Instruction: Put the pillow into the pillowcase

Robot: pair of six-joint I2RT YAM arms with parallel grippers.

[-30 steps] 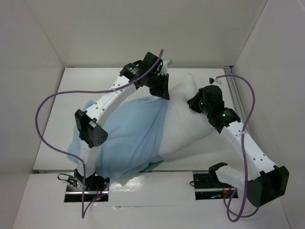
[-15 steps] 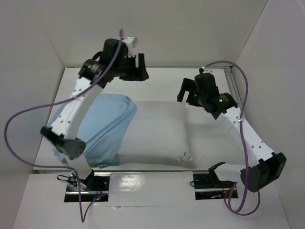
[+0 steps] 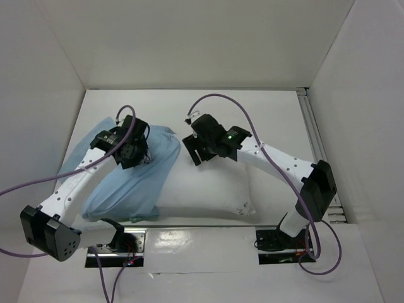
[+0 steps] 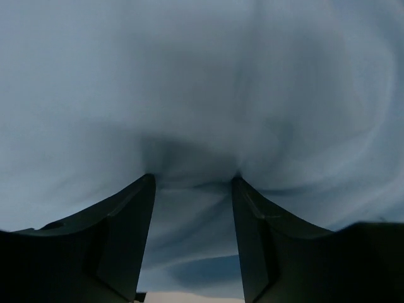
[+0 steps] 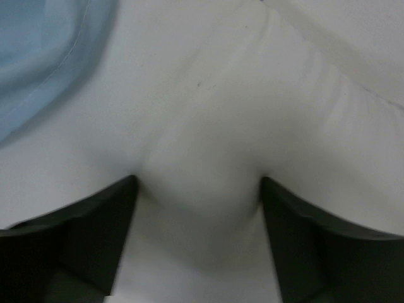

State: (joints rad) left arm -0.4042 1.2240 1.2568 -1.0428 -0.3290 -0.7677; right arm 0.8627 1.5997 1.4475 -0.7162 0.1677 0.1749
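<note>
The white pillow (image 3: 218,186) lies flat across the middle of the table. Its left end is inside the pale blue pillowcase (image 3: 129,186). My left gripper (image 3: 136,153) presses down on the covered end. In the left wrist view its jaws (image 4: 192,178) stand apart, tips dug into blue cloth (image 4: 202,82) that bulges between them. My right gripper (image 3: 197,151) presses on the bare pillow just right of the pillowcase's mouth. Its jaws (image 5: 197,180) are apart too, with a hump of white pillow (image 5: 208,113) between the tips. The pillowcase's edge (image 5: 44,57) shows at that view's upper left.
White walls close in the table at the left, back and right. A metal rail (image 3: 314,142) runs along the right side. Purple cables (image 3: 218,98) loop above both arms. The arm bases (image 3: 123,243) sit at the near edge.
Both arms have swung from the back of the table down onto the pillow. The left gripper came onto the covered end, the right moved left to the bare part. Both jaws opened.
</note>
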